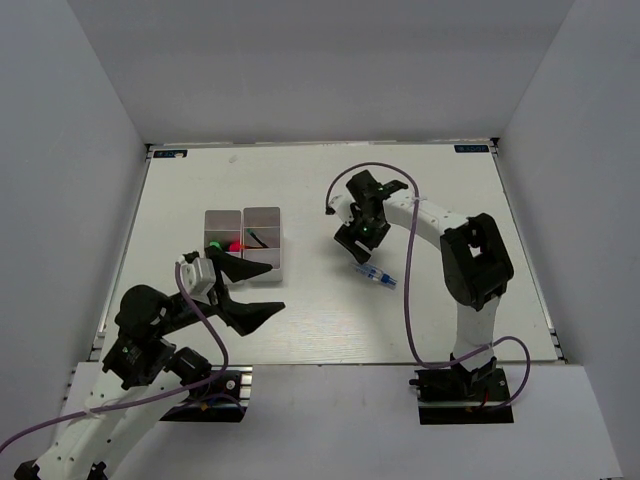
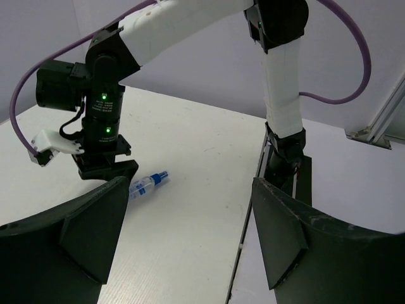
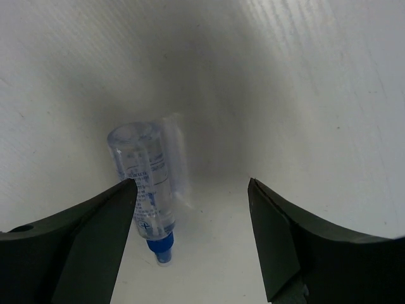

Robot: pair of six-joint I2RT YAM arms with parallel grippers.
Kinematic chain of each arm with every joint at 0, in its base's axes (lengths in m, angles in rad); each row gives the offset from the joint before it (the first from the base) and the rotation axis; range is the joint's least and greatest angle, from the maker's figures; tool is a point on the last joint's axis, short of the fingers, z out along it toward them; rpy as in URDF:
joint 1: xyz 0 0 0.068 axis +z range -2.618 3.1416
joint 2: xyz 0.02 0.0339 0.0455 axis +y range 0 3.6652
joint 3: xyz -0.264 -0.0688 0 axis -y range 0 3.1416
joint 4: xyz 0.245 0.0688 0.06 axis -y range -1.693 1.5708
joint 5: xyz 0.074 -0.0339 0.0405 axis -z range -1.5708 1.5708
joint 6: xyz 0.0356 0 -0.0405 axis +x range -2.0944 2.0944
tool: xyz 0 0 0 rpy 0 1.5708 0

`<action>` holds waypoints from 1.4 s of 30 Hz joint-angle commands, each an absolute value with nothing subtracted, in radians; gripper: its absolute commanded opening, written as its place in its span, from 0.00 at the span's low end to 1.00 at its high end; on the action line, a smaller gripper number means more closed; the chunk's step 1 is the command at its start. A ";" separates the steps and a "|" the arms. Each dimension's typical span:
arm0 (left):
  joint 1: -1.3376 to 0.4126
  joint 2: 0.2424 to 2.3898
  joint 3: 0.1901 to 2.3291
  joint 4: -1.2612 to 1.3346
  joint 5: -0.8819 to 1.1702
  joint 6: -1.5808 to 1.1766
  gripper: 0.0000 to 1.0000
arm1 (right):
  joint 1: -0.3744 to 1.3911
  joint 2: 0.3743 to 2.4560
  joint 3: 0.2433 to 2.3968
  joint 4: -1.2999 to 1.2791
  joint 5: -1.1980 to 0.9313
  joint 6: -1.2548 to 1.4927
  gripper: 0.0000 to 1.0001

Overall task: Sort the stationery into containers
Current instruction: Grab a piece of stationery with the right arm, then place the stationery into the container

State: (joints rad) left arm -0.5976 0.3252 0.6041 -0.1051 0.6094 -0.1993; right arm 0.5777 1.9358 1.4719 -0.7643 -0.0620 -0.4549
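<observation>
Some stationery [image 1: 232, 243] sits in the containers [image 1: 266, 263]. The clear-blue tube [image 1: 376, 275] lies loose on the tabletop [image 1: 320, 190] below my right tool [image 1: 352, 248]. Both it and my left tool [image 1: 262, 290] gape, empty.

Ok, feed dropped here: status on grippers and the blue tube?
Left gripper open, empty. Right gripper open, over clear-blue tube lying on table, ungripped. Nothing between it and containers.
</observation>
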 commanded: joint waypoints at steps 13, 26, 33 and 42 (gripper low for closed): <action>-0.592 0.316 0.627 -0.115 0.612 -0.198 0.88 | 0.621 1.921 1.402 -0.790 -0.144 -0.460 0.76; -0.592 0.316 0.627 -0.115 0.603 -0.198 0.88 | 0.649 1.927 1.406 -0.779 -0.166 -0.463 0.18; -0.592 0.307 0.627 -0.104 0.626 -0.189 0.88 | 0.661 1.766 1.624 -0.830 -0.400 -0.535 0.04; -0.592 0.276 0.609 -0.071 0.672 -0.189 0.88 | 0.716 1.811 1.788 -0.627 -0.816 -0.574 0.00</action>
State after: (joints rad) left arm -0.5976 0.2775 0.6041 -0.0822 0.6472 -0.1986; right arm 0.6933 1.7496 1.7573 -0.6960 -0.6250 -0.5529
